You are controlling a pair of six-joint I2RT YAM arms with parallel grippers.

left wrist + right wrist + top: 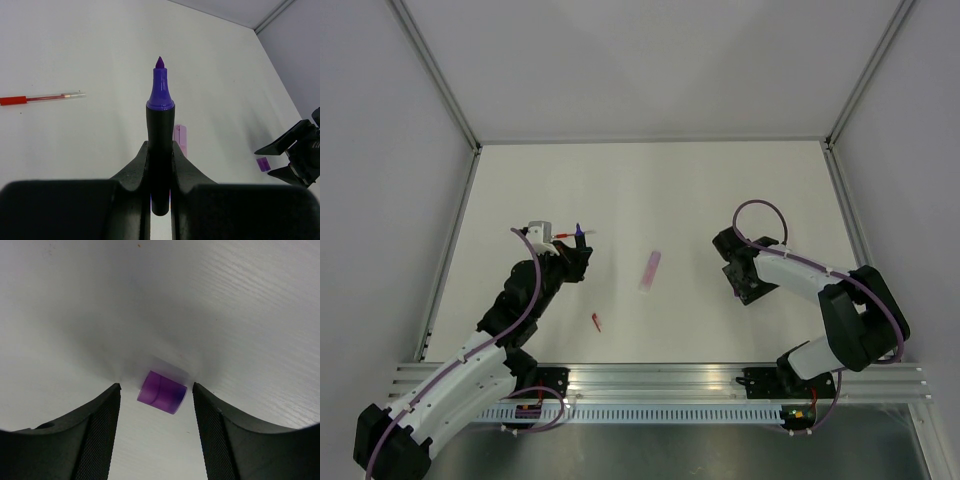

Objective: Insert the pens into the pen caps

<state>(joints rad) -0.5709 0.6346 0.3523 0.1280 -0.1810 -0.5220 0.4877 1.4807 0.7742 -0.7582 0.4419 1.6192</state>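
My left gripper (160,145) (574,254) is shut on a dark-bodied marker (160,125), whose purple tip (578,230) points away from the wrist. The thin red pen (40,98) (564,236) lies on the table just left of that tip. Nearer the arms lies the slim red cap (596,321). My right gripper (156,386) (745,285) is down at the table, open, one finger on each side of the stubby purple cap (162,392) (263,164) with a gap to each. The cap lies on its side.
A short pale lilac piece (650,270) (180,139) lies on the white table (650,180) between the two arms. Grey walls with metal posts enclose the table on three sides. A slotted rail (660,385) runs along the near edge.
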